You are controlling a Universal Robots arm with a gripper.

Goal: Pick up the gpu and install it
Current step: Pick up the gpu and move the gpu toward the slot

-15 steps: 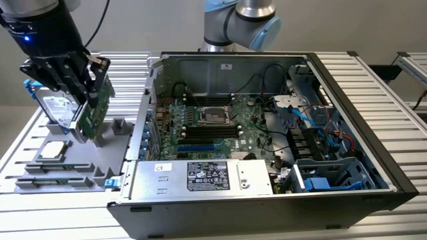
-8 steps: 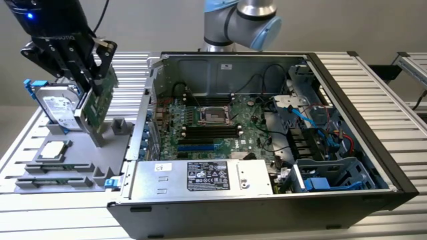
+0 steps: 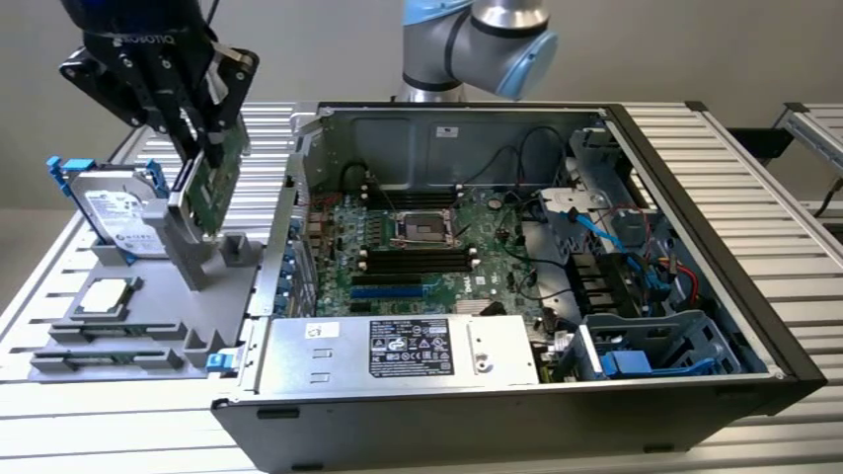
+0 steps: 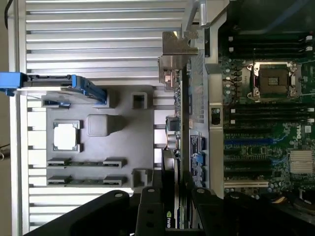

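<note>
Gpu (image 3: 213,176) hangs clamped edgewise between the narrowly parted jaws.

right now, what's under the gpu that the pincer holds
The black pincer grips the thin green circuit card above a grey plastic tray, near its upright post. The card covers the spot directly beneath.

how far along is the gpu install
Done: the tool has the gpu gripped and up out of the grey holder. In hand: the card hangs beside the open case. Left: it is not yet seated on the motherboard.
</note>
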